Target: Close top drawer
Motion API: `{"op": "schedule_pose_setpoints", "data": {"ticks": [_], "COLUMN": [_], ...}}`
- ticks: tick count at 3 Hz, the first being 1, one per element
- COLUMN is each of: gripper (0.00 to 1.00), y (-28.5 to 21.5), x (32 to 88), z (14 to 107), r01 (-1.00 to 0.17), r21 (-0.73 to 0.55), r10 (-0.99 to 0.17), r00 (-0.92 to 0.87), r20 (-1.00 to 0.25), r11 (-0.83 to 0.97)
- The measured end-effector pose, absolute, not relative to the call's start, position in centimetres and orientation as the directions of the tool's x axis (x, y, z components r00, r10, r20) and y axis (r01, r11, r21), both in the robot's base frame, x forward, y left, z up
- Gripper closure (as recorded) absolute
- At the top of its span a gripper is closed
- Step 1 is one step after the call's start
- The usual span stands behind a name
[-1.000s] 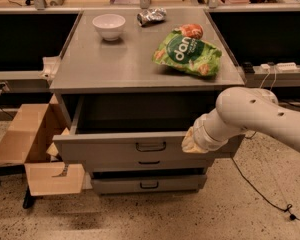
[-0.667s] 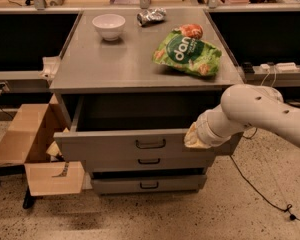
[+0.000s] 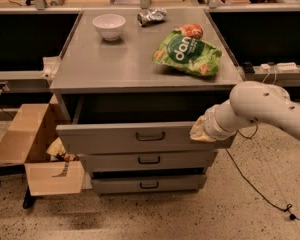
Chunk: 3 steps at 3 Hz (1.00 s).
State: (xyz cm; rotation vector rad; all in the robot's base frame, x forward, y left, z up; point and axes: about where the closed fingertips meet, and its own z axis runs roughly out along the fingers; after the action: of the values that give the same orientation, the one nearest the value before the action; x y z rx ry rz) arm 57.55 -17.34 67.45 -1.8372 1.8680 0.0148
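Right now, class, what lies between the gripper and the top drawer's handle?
Only bare grey drawer front, as the camera view shows: the gripper sits at the right end of the top drawer, the handle at its centre.

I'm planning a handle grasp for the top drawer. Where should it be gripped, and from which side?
Grip the small dark bail handle centred on the front of the top drawer, coming straight in from the front: it is a horizontal bar standing off an otherwise flat face. The end effector is at the front's right end, away from the handle.
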Motion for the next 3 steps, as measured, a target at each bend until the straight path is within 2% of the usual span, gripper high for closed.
{"op": "schedule_pose_setpoints", "data": {"ticks": [3], "gripper": [1.0], "y": [-21.8], "x": [64.5], "z": [67.0], "r01": [-0.91], "r21": [-0.368], "r10": [-0.913], "r00": [-0.027], "r20": [-0.408], "r11": [0.191]}}
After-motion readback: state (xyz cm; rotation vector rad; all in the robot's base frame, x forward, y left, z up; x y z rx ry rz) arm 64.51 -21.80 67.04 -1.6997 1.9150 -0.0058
